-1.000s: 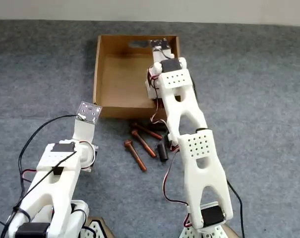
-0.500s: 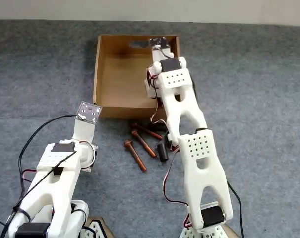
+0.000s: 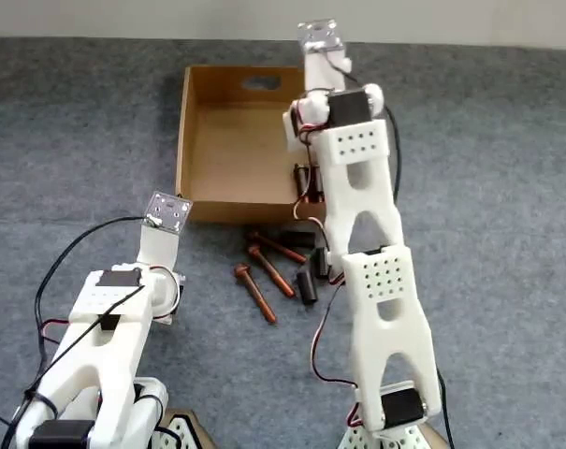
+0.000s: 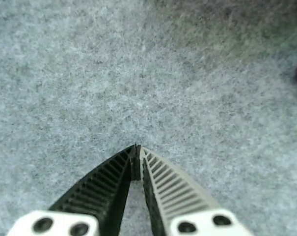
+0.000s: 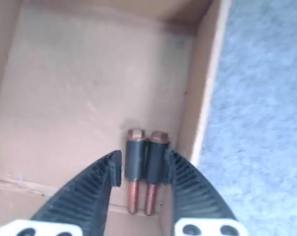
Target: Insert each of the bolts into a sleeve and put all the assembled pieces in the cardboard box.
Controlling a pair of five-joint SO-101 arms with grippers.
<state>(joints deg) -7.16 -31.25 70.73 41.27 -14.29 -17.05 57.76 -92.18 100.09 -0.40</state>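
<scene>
Now the right pincer is hanging spread over the box, pinching nothing. Two assembled pieces are lying side by side directly under it, in the corner beside the box wall, with their long axes running parallel to that wall and in line with the jaws.

What is left is lying outside. Three bolts are resting on the table just in front of the box's near wall, slanted, with a sleeve close beside them. From the right pincer they are lying back toward the arms' bases, beyond that wall, so it is probably facing a lift and a pull-back.

The left pincer is resting pressed together on bare table. It is sitting to one side of the bolts and looks about as near to them.
</scene>
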